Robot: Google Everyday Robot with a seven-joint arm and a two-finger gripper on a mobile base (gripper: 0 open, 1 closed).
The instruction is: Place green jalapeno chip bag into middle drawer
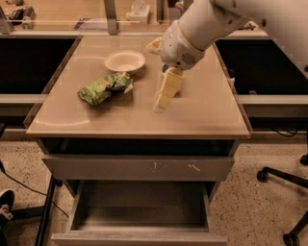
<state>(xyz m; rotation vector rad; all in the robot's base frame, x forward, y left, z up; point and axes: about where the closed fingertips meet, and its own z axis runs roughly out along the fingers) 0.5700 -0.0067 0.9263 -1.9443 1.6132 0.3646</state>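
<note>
The green jalapeno chip bag [105, 87] lies crumpled on the left half of the table top, just in front of the white bowl [124, 61]. My gripper [164, 96] hangs from the white arm over the table's middle, pointing down, to the right of the bag and apart from it. It holds nothing that I can see. The middle drawer [139, 211] stands pulled open below the table, its dark tray bare. The blue soda can is hidden behind my arm.
A closed grey drawer front with white scratch marks [139, 167] sits above the open drawer. A tissue box [139, 13] stands on the counter behind. Office chair legs [284, 192] are at the right, a shoe [6, 202] at the left.
</note>
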